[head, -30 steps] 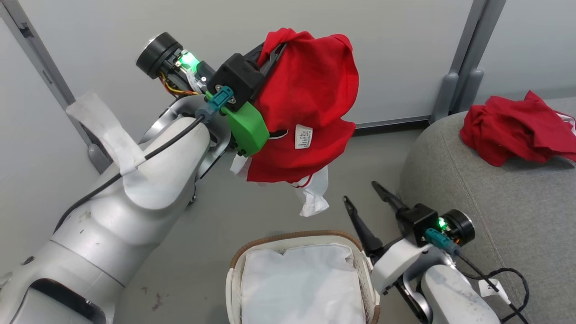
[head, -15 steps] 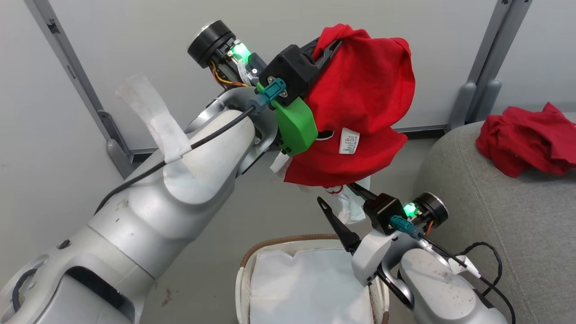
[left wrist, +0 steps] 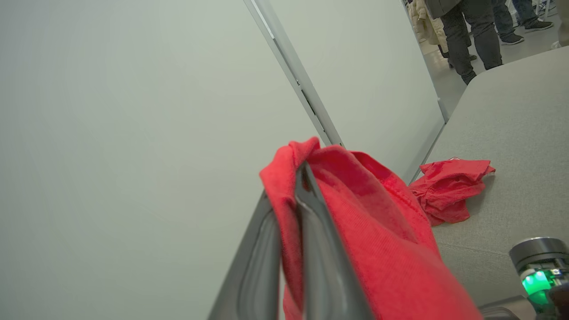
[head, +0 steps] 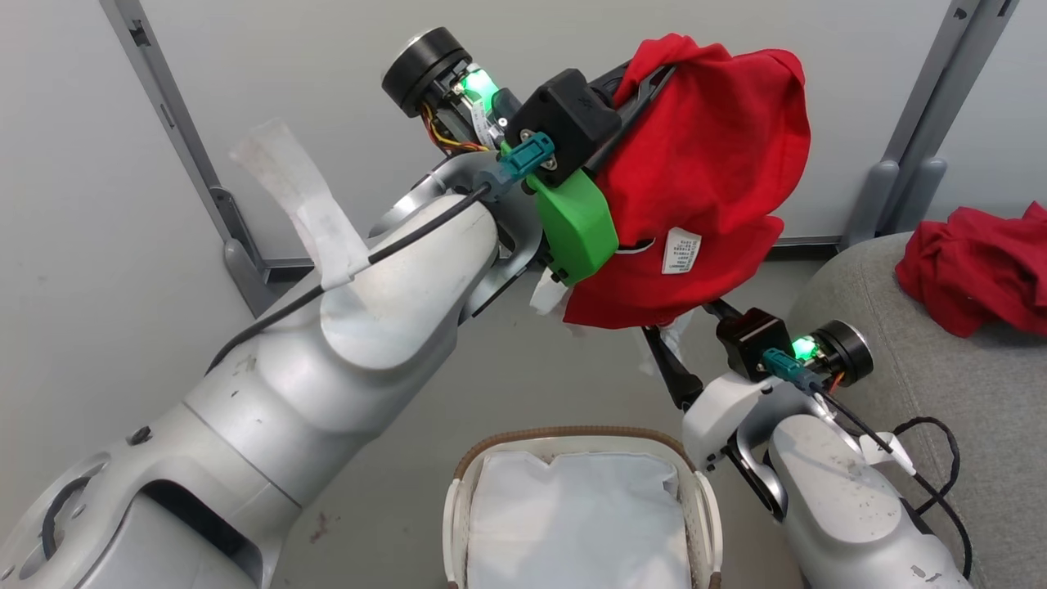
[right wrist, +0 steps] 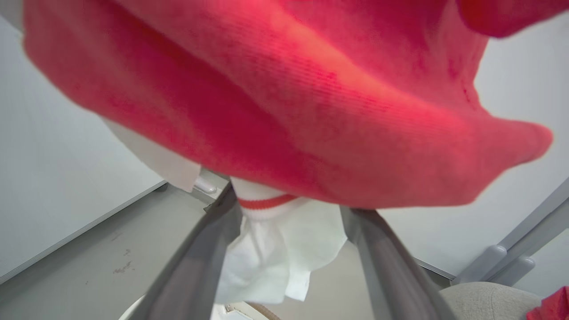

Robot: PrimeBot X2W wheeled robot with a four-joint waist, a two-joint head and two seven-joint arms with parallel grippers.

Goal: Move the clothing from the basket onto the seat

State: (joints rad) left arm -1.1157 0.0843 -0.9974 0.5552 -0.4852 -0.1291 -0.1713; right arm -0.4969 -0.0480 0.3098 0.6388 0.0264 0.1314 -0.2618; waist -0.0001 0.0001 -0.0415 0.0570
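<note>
My left gripper (head: pixel 654 78) is raised high and shut on a red garment (head: pixel 703 180) with a white care label; a white sleeve with red-striped trim (right wrist: pixel 271 249) hangs beneath it. In the left wrist view the left gripper (left wrist: pixel 298 173) pinches a fold of that garment (left wrist: pixel 378 240). My right gripper (head: pixel 683 327) is open just under the bundle, its tips hidden behind the cloth. In the right wrist view the right gripper (right wrist: pixel 289 209) has the sleeve dangling between its spread fingers. A plain red garment (head: pixel 973 270) lies crumpled on the grey seat (head: pixel 900 393). Below, the basket (head: pixel 572 433) holds a white liner.
Pale partition walls with grey posts (head: pixel 908 188) stand behind. The grey floor (head: pixel 523 376) lies between wall, basket and seat. A person's legs (left wrist: pixel 471 31) are beyond the far end of the seat (left wrist: pixel 515 124). A black cable (head: pixel 932 458) trails over my right forearm.
The head view has shifted. The left gripper has carried the red garment rightward, toward the seat. The right gripper now sits beneath the bundle, with the sleeve between its fingers.
</note>
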